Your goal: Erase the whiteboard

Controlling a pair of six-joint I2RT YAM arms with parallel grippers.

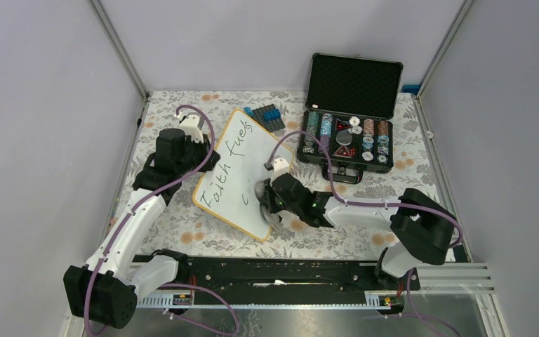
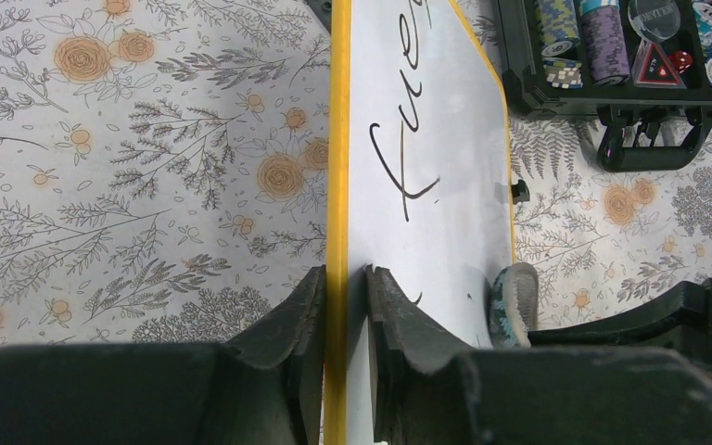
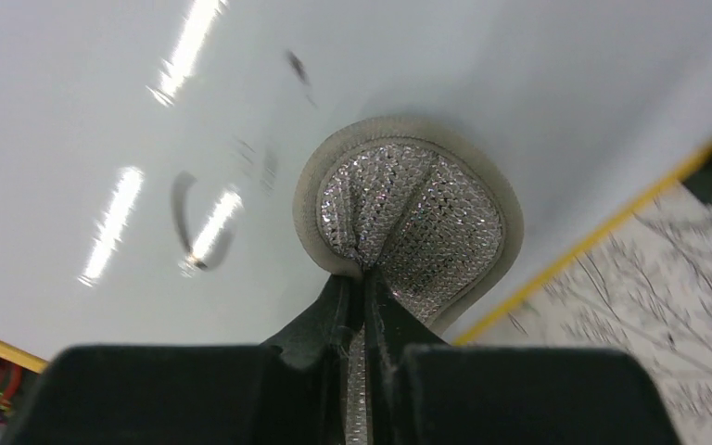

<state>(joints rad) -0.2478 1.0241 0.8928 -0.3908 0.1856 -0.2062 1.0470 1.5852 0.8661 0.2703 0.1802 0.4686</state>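
Right hand [image 3: 363, 295] pinches glittery pad [image 3: 413, 218] against whiteboard [image 3: 519, 74].

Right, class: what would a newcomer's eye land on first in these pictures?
The whiteboard, angled across the table's middle, with black handwriting on it. The left gripper clamps its edge while the right gripper presses a round glittery pad onto its near end. Behind, at the right, stands an open chip case.

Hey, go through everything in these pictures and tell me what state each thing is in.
whiteboard: black writing on it, not yet wiped off.
left hand: shut on the whiteboard's yellow rim.
right hand: shut on the eraser pad.
eraser pad: pressed against the whiteboard.
chip case: lid open.
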